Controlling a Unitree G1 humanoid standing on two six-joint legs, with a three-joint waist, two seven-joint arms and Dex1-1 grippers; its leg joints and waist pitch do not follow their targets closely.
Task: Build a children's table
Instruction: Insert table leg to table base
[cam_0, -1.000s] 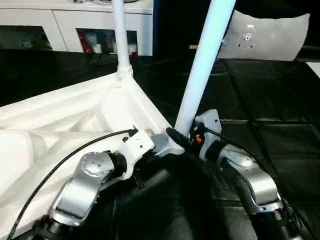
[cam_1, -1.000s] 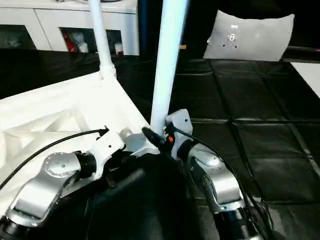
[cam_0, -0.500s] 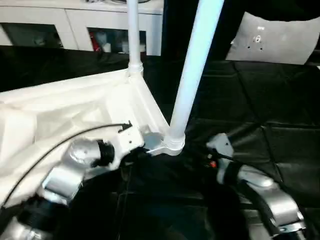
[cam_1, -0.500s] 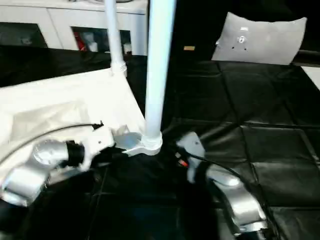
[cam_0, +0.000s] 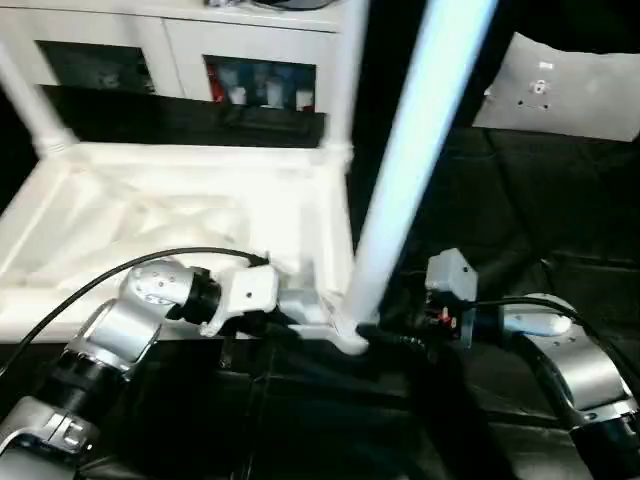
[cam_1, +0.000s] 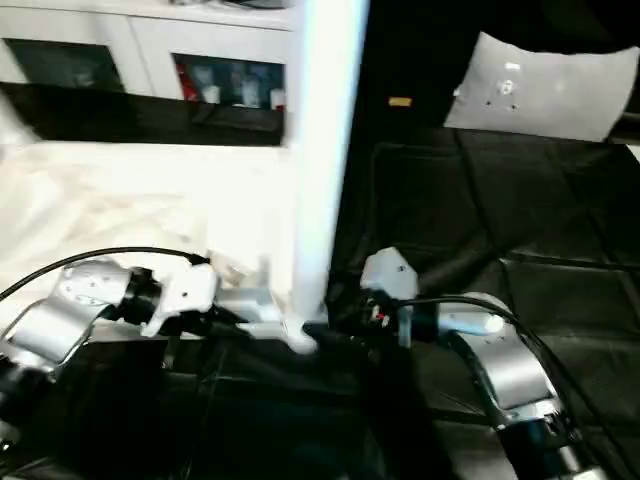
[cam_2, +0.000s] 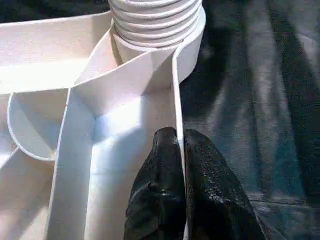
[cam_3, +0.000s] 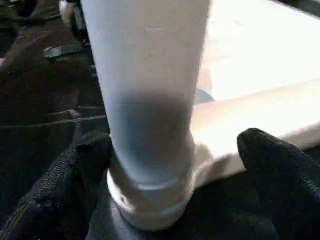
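White plastic table top (cam_0: 190, 215) lies upside down on the dark floor, left pincer (cam_2: 180, 150) pinching its rim wall, right pincer (cam_3: 165, 165) spread wide around the near-corner leg (cam_0: 410, 170) at five o'clock; next, presumably regrip and twist the leg home.
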